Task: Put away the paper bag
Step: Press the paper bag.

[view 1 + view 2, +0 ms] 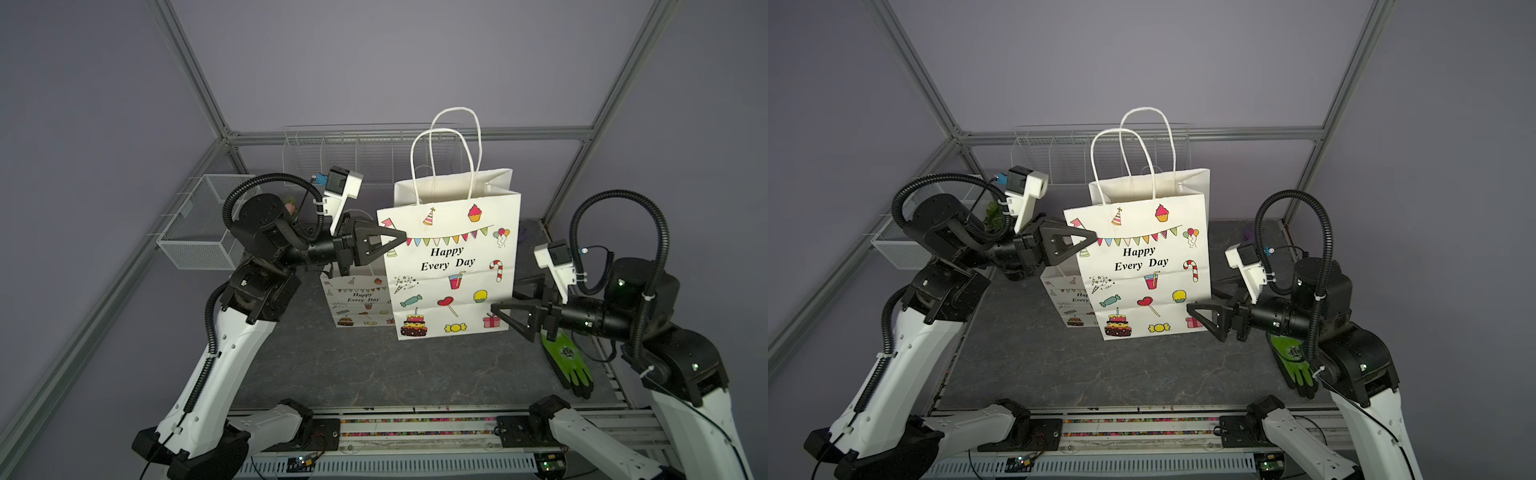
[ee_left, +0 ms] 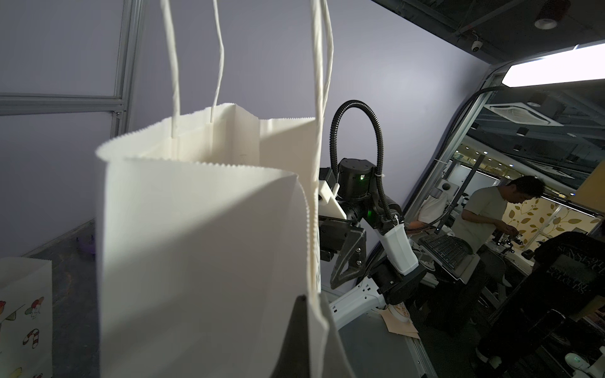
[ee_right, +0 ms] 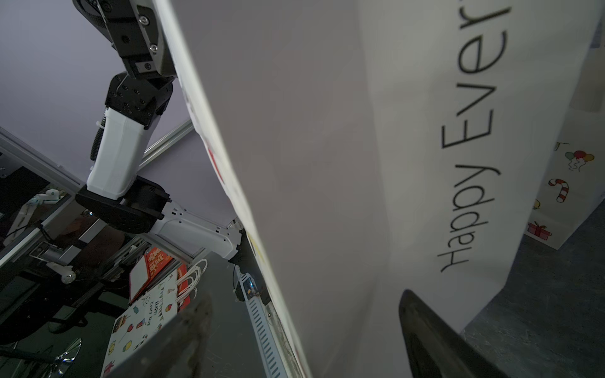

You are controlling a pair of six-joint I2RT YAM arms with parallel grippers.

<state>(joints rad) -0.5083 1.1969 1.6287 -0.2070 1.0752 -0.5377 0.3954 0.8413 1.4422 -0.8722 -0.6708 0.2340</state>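
The printed paper bag [image 1: 451, 266] is held upright above the middle of the dark surface [image 1: 374, 365], handles up, just in front of a smaller matching bag [image 1: 359, 303]. The left hand [image 1: 397, 239] is clamped shut on its upper left edge; the right hand [image 1: 505, 300] gapes wide astride its lower right corner, not pinching it

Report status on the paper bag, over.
Left hand shut on paper bag edge, bag upright. Right hand open astride lower corner. Smaller bag close behind.

Green glove [image 1: 568, 362]; mesh basket [image 1: 195, 249]; wire rack [image 1: 365, 153]
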